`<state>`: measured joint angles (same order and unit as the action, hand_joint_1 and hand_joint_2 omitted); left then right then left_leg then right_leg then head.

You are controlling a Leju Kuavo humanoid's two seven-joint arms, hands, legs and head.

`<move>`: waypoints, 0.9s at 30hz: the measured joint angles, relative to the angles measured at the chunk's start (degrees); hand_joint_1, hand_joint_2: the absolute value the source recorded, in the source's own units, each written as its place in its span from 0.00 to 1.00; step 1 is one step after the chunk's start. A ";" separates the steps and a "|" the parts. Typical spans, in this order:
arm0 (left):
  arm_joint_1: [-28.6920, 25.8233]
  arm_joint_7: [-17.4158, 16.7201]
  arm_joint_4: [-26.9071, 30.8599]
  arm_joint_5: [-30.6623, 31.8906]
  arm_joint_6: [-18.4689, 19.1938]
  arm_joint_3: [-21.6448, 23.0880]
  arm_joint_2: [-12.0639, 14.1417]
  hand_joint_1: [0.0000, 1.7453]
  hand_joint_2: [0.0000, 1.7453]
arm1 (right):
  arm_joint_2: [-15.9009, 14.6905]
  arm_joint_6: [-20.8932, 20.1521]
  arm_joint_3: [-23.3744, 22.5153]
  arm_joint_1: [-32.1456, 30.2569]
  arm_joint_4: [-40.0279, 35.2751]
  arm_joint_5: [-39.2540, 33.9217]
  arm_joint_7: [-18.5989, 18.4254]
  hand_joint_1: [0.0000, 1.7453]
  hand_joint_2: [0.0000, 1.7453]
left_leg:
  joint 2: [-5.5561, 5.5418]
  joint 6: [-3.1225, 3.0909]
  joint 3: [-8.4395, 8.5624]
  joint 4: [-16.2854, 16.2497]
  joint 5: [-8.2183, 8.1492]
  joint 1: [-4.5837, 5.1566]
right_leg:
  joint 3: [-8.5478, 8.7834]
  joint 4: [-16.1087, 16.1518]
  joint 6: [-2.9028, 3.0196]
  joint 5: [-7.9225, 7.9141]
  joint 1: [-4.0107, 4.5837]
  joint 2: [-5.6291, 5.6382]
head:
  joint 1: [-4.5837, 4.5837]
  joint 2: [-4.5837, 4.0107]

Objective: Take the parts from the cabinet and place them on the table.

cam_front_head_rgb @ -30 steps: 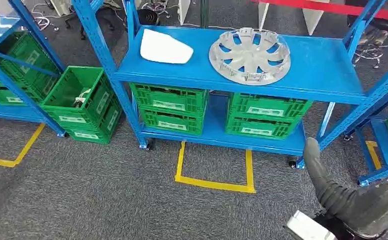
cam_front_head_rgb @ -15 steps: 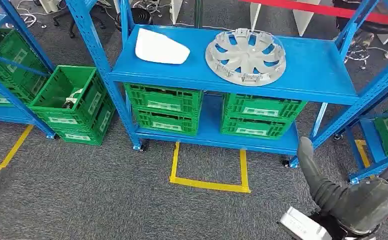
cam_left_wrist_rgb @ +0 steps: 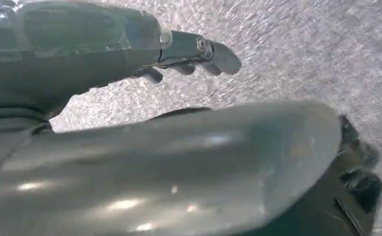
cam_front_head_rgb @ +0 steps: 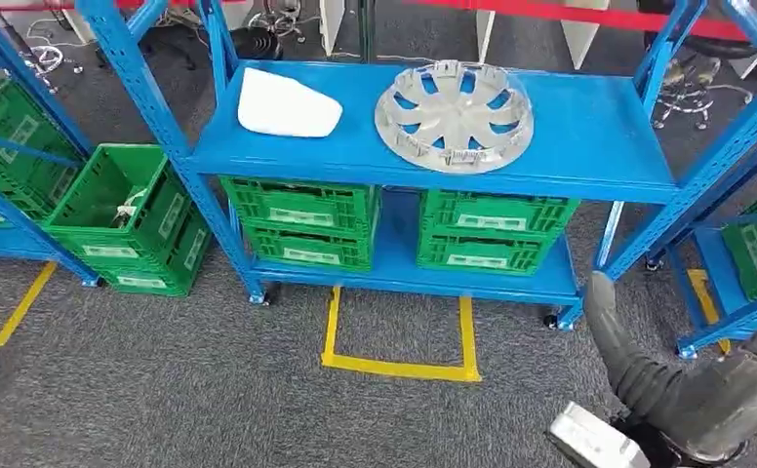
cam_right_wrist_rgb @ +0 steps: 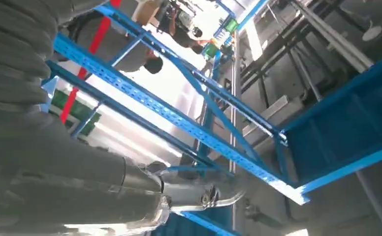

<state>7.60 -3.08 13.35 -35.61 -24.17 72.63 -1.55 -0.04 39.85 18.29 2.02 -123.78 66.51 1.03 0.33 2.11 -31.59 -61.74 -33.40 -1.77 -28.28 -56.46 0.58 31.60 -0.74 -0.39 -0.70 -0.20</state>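
Hubcap (cam_front_head_rgb: pixel 455 115), white cover (cam_front_head_rgb: pixel 288 104): on shelf (cam_front_head_rgb: pixel 589 136), well ahead-left of right hand (cam_front_head_rgb: pixel 687 400) (nearer one). Both hands empty, fingers apart; left (cam_left_wrist_rgb: pixel 130 98) hangs.

Head view bright and even, lit from overhead; soft shadow under the blue shelf (cam_front_head_rgb: pixel 589 127) onto the green crates (cam_front_head_rgb: pixel 301 219), no hard shadows on the carpet (cam_front_head_rgb: pixel 160 390). Slight wide-angle bend: uprights splay toward the frame edges. Mild softness overall, hubcap (cam_front_head_rgb: pixel 455 114) detail readable. Left wrist view motion-blurred, carpet streaked, left hand (cam_left_wrist_rgb: pixel 130 49) close and out of focus with specular highlights on the grey cover. Right wrist view strongly backlit, blown-out white patches behind the rack (cam_right_wrist_rgb: pixel 179 123), right hand (cam_right_wrist_rgb: pixel 80 191) dark and soft.
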 joint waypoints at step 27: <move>-1.26 0.09 -0.57 -2.56 0.04 -0.07 0.26 0.00 0.00 | -0.70 -0.09 0.11 -1.29 1.24 0.57 -2.32 0.00 1.00 | -1.29 -0.13 16.15 9.00 -5.79 -0.20 | -12.30 -4.60 -0.69 -9.09 0.79 0.58 | -0.55 0.07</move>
<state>6.34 -2.99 12.79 -38.17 -24.13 72.56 -1.29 -0.74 39.76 18.40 0.72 -122.53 67.08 -1.29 -0.96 1.98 -15.44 -52.74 -39.19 -1.97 -40.58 -61.06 -0.11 22.51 0.05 0.19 -1.25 -0.13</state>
